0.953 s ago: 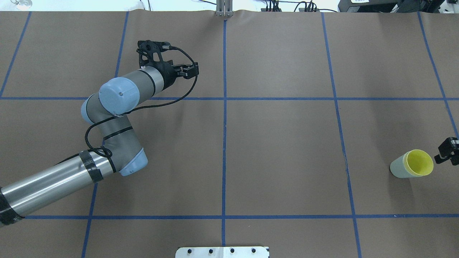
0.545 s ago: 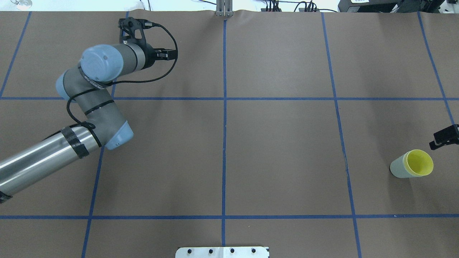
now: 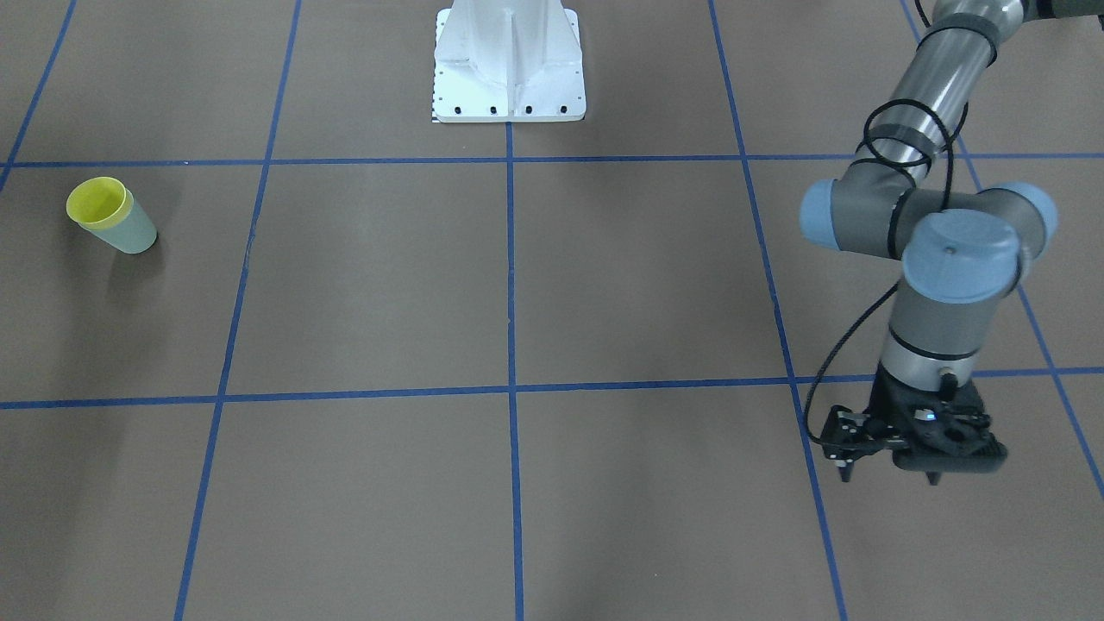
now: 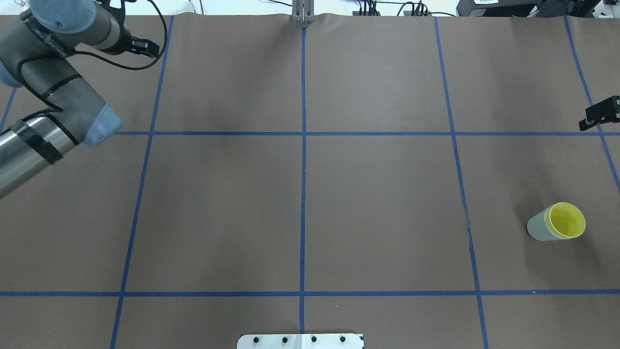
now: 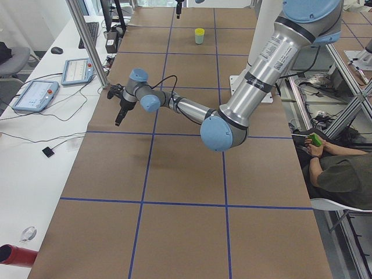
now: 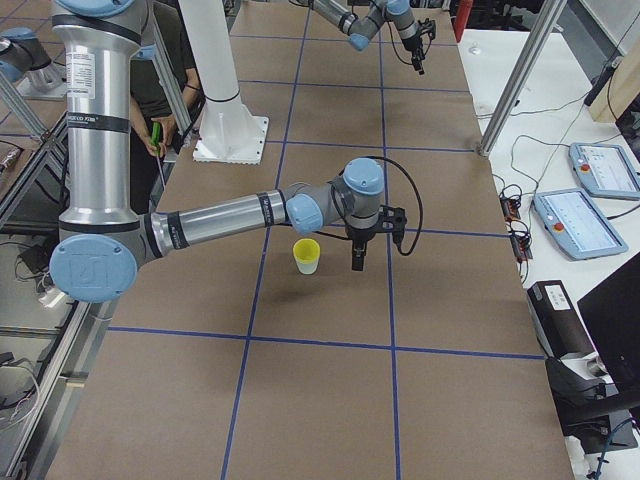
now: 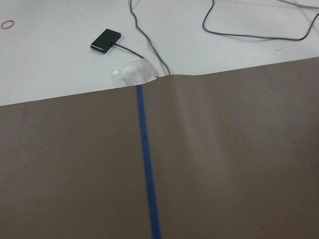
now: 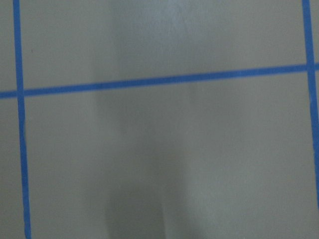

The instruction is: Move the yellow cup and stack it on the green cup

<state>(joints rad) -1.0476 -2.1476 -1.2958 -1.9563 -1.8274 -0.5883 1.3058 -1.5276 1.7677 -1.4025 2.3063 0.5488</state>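
Observation:
The yellow cup (image 4: 566, 220) sits nested inside the green cup (image 4: 536, 229); the pair stands upright at the table's right side, near the robot. The stack also shows in the front view, yellow rim (image 3: 97, 200) above the green wall (image 3: 134, 235). My right gripper (image 4: 585, 125) is at the right edge, well beyond the stack and apart from it, holding nothing; I cannot tell whether it is open. My left gripper (image 4: 147, 47) is at the far left corner, empty, pointing down (image 3: 931, 476); its jaws are open.
Brown paper with blue tape grid lines (image 4: 303, 145) covers the table. The robot's white base (image 3: 509, 69) stands at the near edge's middle. Beyond the far edge lie cables, a small black box (image 7: 105, 40) and tablets (image 5: 35, 96). A seated person (image 5: 343, 168) is beside the robot.
The left arm has swung from the left-middle to the far left corner. The right gripper has drawn away from the stacked cups toward the far side. The cups have not moved.

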